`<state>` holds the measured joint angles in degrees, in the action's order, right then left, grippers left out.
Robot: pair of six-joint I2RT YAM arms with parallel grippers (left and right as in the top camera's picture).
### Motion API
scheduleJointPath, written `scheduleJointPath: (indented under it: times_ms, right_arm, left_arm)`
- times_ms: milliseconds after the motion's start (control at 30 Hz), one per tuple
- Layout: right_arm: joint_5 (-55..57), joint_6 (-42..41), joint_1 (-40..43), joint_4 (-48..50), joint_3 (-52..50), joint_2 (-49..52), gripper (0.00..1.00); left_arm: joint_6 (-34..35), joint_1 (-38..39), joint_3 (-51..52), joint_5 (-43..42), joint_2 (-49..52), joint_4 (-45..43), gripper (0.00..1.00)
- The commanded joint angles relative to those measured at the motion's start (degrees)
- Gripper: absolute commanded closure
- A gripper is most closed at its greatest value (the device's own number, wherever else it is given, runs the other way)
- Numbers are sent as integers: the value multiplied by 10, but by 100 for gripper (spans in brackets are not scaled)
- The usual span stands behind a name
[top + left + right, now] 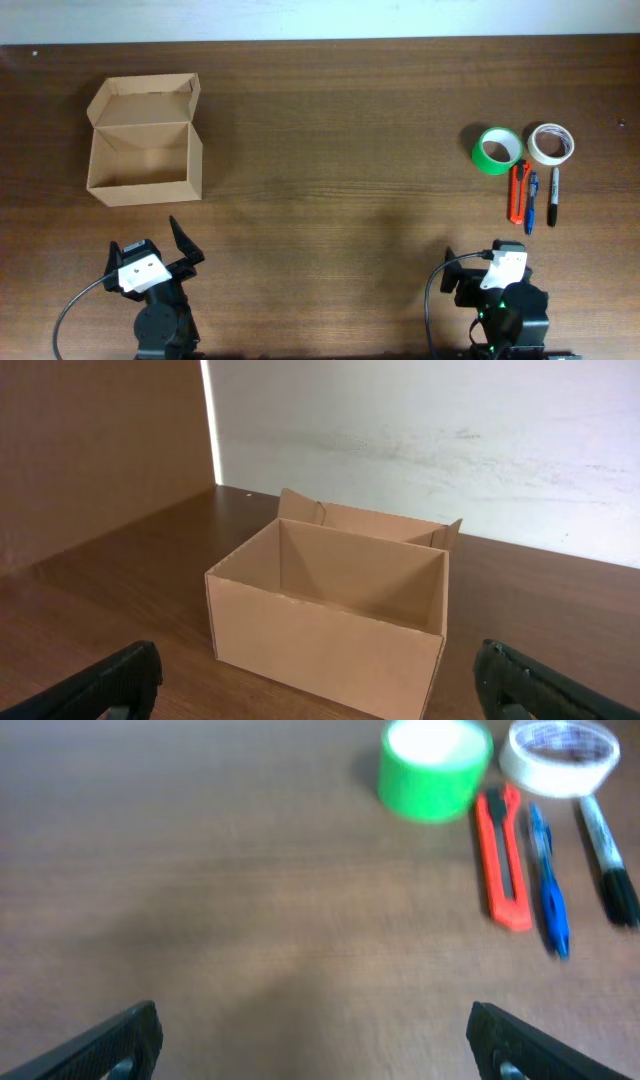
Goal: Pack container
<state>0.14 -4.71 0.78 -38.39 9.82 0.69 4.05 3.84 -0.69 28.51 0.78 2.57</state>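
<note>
The container (146, 152), a tan cardboard box with its flap lid open, stands at the far left and looks empty; it also fills the middle of the left wrist view (330, 615). My left gripper (150, 258) is open and empty, near the front edge below the box (320, 695). At the right lie a green tape roll (497, 150), a white tape roll (551, 143), an orange box cutter (517, 191), a blue pen (532, 201) and a black marker (554, 197). My right gripper (490, 270) is open and empty, well short of them (315, 1045).
The right wrist view shows the green tape roll (434, 768), white tape roll (560, 756), orange cutter (503, 857), blue pen (548, 880) and black marker (610, 860) side by side. A pale wall (450, 440) runs behind the table's far edge.
</note>
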Motion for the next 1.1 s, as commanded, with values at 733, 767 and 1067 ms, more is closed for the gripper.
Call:
scheduleJointPath:
  times_ms: [733, 767, 1067]
  right_arm:
    - [-88, 28, 4, 29, 529, 567, 1]
    - [-86, 29, 4, 2, 584, 601, 1]
    - [-24, 48, 93, -168, 913, 798, 1]
  left_arm:
    - [-102, -116, -416, -173, 520, -5, 0]
    - [-102, -127, -469, -201, 568, 17, 0]
    - [-102, -168, -875, -349, 879, 248, 0]
